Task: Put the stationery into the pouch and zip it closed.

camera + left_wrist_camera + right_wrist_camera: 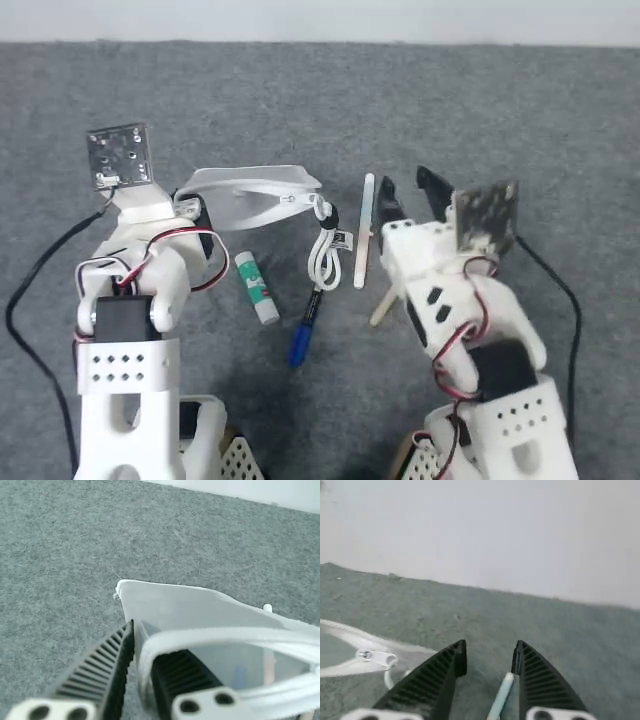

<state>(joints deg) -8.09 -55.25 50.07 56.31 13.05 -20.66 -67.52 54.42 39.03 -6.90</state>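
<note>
High view: grey felt-covered worktop (300,100). The translucent white pouch (255,197) lies at mid-table with its mouth gaping. My left pincer (198,215) sits at the pouch's left end. Near the pouch, loose on the felt, are a glue stick (256,288), a blue pen (304,331), a looped white cord (323,250) and a slim white pen (364,230). A wooden stick (384,303) pokes out from under the right arm. The right pincer (410,195) hangs just right of the white pen, jaws part open.

Left wrist view: the left pincer (140,640) is clamped narrow on the pouch (190,610), one finger outside the wall and one inside the rim.

Right wrist view: the right pincer (491,647) is part open and holds nothing. The slim white pen (501,695) lies on the felt between the fingers. The pouch's zipper pull (372,656) is off to one side.
</note>
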